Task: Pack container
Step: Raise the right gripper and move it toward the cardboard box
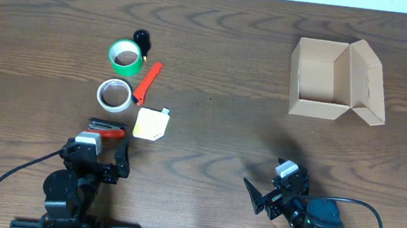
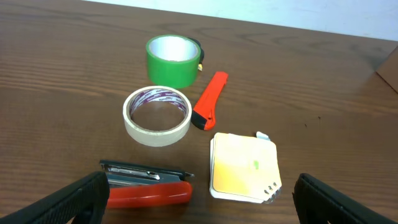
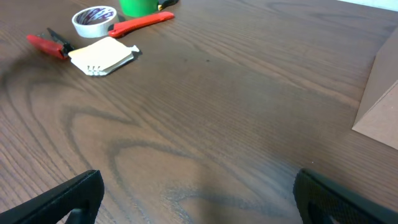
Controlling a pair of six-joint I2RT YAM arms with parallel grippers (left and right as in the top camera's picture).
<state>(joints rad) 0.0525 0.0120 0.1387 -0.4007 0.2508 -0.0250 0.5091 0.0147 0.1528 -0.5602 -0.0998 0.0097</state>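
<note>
The container (image 1: 319,84) is a small tan cardboard box lying at the far right of the tabletop (image 1: 220,93), flaps open, its interior showing empty.

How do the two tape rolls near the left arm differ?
The green roll has a taller band than the cream roll. The green roll's core is plain white inside; the cream roll's carries dark printing. The green roll lies farther from the left claw, the cream roll nearer. Both lie flat, hole up.
</note>
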